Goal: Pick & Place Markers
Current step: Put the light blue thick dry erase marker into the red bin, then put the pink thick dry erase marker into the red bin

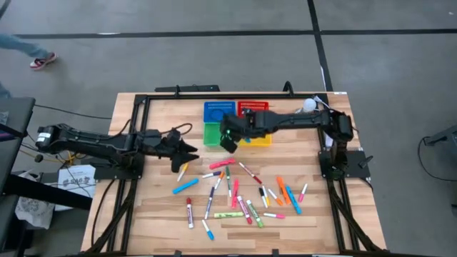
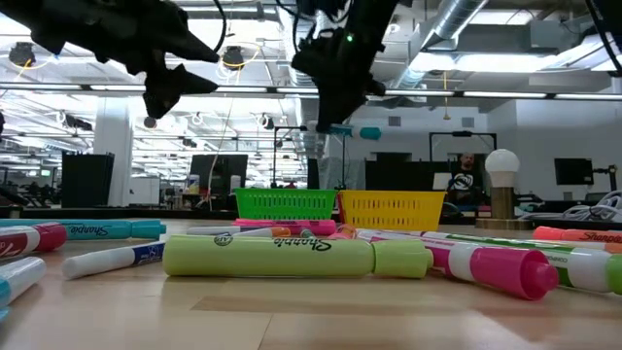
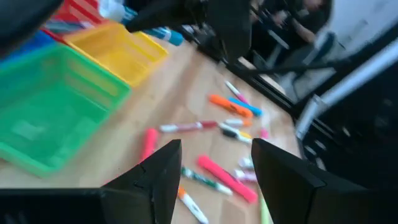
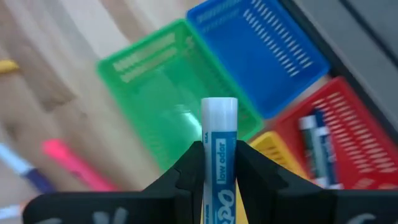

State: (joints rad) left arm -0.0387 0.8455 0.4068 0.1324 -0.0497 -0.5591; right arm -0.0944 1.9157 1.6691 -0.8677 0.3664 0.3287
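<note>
left gripper (image 1: 187,152) hangs well above the table at the left edge of the marker scatter, fingers spread and holding nothing. its wrist view looks past the two open fingers (image 3: 163,174) at loose markers (image 1: 239,194) lying flat on the wood: a pink one, a red-capped white one, orange ones farther off. the nearest, an orange-tipped marker (image 1: 183,171), lies below it on the table.

these pens should handle as light, stiff plastic with smooth round barrels that roll and slip easily, so the safest hold is probably across the mid-barrel, fingers square to the long axis, not on the cap end.

farther right, the right gripper (image 1: 229,140) is raised at the front edge of the green tray (image 1: 212,133), clamped on a blue-labelled marker (image 4: 219,149) with a pale end. the marker sits between the fingers, gripped around the barrel with its pale end sticking out ahead. in the wrist view it points over the green tray, with the blue tray (image 4: 261,50) and the red tray (image 4: 329,130) beyond; the red one already holds some markers. a yellow tray (image 1: 260,140) sits beside the green.
</note>
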